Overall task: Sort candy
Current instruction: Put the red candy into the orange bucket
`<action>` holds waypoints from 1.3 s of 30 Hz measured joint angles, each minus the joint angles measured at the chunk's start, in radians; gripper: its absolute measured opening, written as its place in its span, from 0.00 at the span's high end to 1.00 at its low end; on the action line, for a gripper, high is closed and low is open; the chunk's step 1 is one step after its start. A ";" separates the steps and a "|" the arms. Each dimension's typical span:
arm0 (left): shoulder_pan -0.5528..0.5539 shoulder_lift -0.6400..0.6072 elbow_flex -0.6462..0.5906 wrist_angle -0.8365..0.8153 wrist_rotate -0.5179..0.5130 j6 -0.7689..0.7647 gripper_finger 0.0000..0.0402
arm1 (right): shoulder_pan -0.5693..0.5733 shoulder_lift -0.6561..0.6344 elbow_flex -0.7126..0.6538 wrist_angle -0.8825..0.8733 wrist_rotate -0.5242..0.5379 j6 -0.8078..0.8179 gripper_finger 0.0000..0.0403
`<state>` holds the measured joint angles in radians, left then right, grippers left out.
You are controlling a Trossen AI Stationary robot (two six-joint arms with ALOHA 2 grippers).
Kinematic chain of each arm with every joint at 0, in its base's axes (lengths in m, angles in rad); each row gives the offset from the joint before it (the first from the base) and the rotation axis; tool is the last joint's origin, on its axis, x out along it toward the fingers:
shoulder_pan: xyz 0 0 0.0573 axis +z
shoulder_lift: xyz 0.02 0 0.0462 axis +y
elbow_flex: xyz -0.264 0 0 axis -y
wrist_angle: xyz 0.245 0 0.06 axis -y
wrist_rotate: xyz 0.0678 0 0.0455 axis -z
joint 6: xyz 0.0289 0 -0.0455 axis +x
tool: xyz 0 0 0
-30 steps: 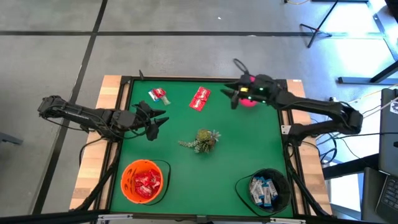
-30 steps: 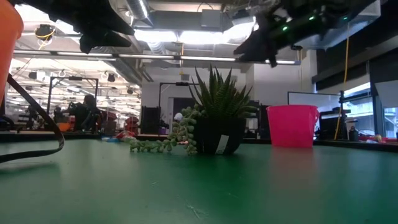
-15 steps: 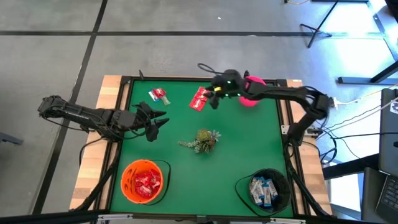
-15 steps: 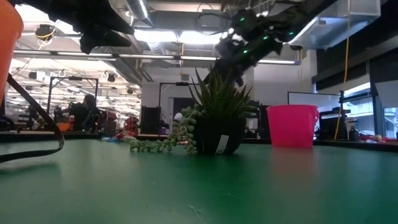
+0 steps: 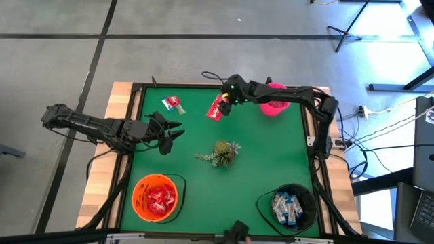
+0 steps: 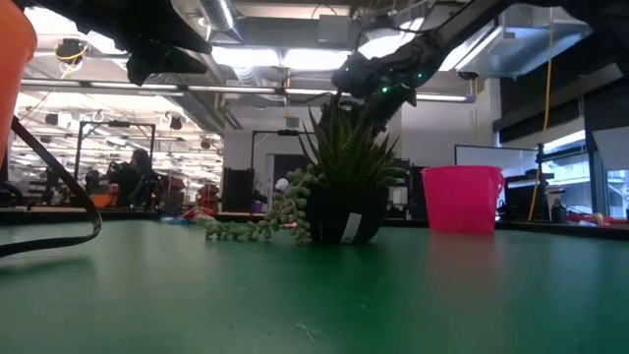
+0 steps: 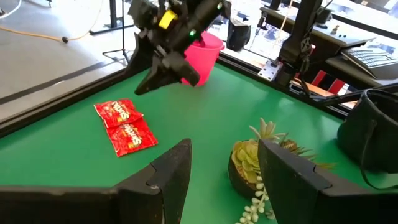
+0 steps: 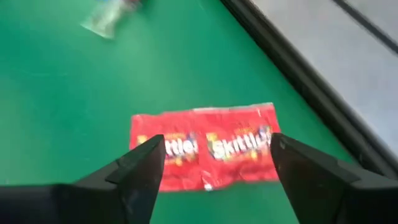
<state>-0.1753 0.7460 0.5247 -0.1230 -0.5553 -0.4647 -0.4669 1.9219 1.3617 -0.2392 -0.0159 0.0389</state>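
High view: nearest the front edge of the green table (image 5: 271,156), an orange bowl (image 5: 157,197) at the near left is seen filled with red candy packets (image 5: 160,200), and a black bowl (image 5: 291,206) at the near right is seen holding white-and-blue packets (image 5: 286,207). Around the middle of the table a small potted succulent (image 5: 222,152) is set, with a trailing green sprig on its left side. To the left of the plant, above the left part of the table, the left gripper (image 5: 172,131) is held, its fingers parted with nothing between them; in the left wrist view these fingers (image 7: 168,171) are shown apart, empty and clear of the cloth. Farther back, two red Skittles packets (image 5: 218,107) are laid touching side by side, flat on the table near the far edge. The right gripper (image 5: 224,102) is held directly over them, reached across from the right side, with its fingers spread wide; in the right wrist view the two packets (image 8: 205,152) are framed between the open fingers (image 8: 134,171) and are not gripped. To the left of these packets, also near the far edge, a small heap of loose candy (image 5: 173,104) in red and clear wrappers is left on the cloth. At the far right a pink cup (image 5: 274,107) is stood upright, partly hidden beneath the right arm.
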 joint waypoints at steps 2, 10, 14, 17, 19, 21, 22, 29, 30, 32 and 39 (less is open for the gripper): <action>0.000 0.000 0.000 0.000 -0.003 0.002 0.56 | -0.007 0.015 0.000 0.006 0.009 0.034 0.26; 0.000 0.000 0.000 0.000 -0.011 0.003 0.56 | -0.012 0.096 0.000 0.000 0.016 0.093 0.27; 0.000 0.000 0.000 0.001 -0.011 0.002 0.56 | -0.010 0.129 0.001 0.003 0.026 0.105 0.29; 0.000 0.000 0.000 0.001 -0.012 0.002 0.56 | -0.011 0.158 0.021 -0.003 0.036 0.106 0.31; 0.000 0.000 0.000 0.001 -0.012 0.001 0.55 | -0.012 0.181 0.044 -0.016 0.036 0.106 0.33; 0.000 0.000 0.000 0.002 -0.012 -0.005 0.56 | -0.012 0.208 0.077 -0.061 0.040 0.103 0.35; 0.000 0.000 0.000 0.001 -0.012 -0.009 0.55 | -0.011 0.223 0.095 -0.084 0.044 0.097 0.36; 0.000 0.000 0.000 -0.001 -0.006 -0.026 0.56 | 0.002 0.268 0.190 -0.222 0.078 0.068 0.51; 0.000 0.000 0.000 -0.001 -0.006 -0.026 0.56 | 0.003 0.268 0.190 -0.224 0.077 0.067 0.54; 0.000 0.000 0.000 -0.001 -0.005 -0.026 0.55 | 0.003 0.265 0.190 -0.230 0.072 0.058 0.60; 0.000 0.000 0.000 -0.004 0.010 -0.026 0.55 | 0.002 0.224 0.184 -0.320 0.057 0.009 0.83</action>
<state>-0.1757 0.7460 0.5247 -0.1271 -0.5454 -0.4911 -0.4648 2.1462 1.5459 -0.5596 0.0414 0.0475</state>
